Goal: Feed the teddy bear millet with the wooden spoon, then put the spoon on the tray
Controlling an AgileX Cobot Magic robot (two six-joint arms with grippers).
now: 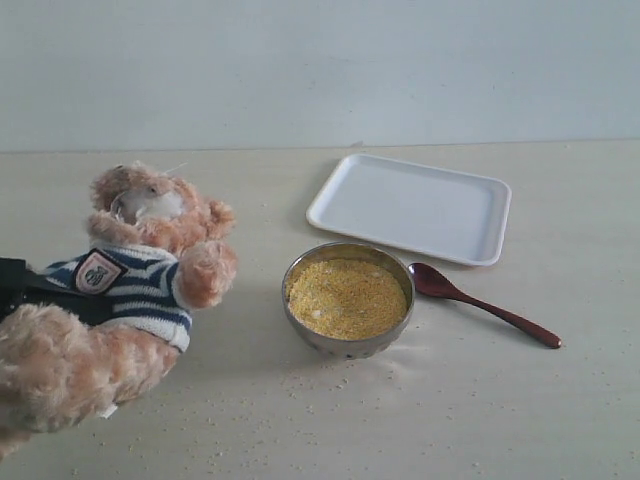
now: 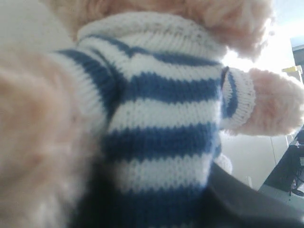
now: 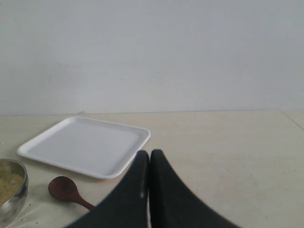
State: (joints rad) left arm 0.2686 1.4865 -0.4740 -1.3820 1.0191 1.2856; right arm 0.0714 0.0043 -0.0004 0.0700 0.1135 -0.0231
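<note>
The teddy bear (image 1: pixel 140 270) leans tilted at the left, face up, with my left gripper (image 1: pixel 40 290) shut around its striped shirt (image 2: pixel 161 118); one dark finger (image 2: pixel 247 204) shows beside the knit. The millet (image 1: pixel 347 295) fills the steel bowl (image 1: pixel 300 330) at the centre. The wooden spoon (image 1: pixel 480 303) lies on the table right of the bowl, below the empty white tray (image 1: pixel 410 205). My right gripper (image 3: pixel 149 153) is shut and holds nothing; it hovers near the spoon (image 3: pixel 64 188) and the tray (image 3: pixel 85 147), and is out of the exterior view.
Loose millet specks (image 1: pixel 300 395) are scattered on the table in front of the bowl. A plain pale wall (image 1: pixel 320 70) stands behind the table. The bowl's rim (image 3: pixel 19 173) shows at the edge of the right wrist view.
</note>
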